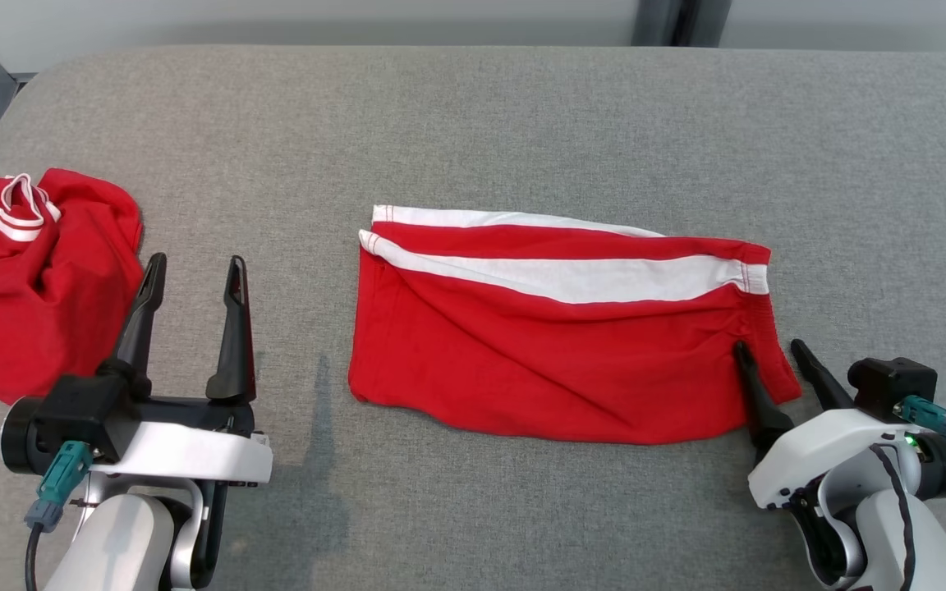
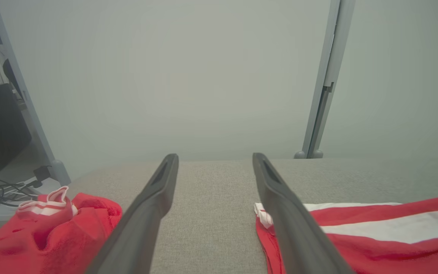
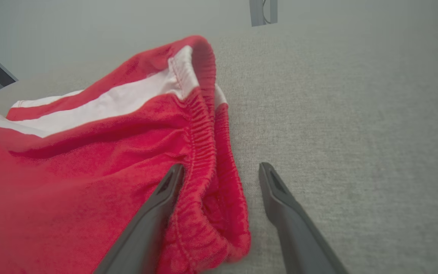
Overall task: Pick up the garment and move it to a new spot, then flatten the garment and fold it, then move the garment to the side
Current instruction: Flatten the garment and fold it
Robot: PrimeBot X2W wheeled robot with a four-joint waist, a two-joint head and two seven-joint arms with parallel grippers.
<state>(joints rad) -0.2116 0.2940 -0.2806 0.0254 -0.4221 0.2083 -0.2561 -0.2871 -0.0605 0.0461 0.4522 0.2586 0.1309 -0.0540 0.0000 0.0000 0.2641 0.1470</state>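
Currently: garment (image 1: 555,361), red shorts with a white side stripe, lies near the middle of the grey table (image 1: 473,107). It is doubled over on itself and mostly flat, with a few diagonal creases across the lower panel. The elastic waistband (image 3: 203,152) forms its right end.

Right gripper (image 1: 769,345) sits low at that end, jaws fully spread and holding nothing. One finger is over red cloth and the other over bare table, so the waistband edge lies between them. Judgement: set to pinch that edge, probably to drag the folded piece aside.

Left gripper (image 1: 195,261) is equally wide and empty. It hovers over bare table between the shorts and a second red garment (image 1: 38,279), which lies crumpled at the table's left edge with nothing touching it.
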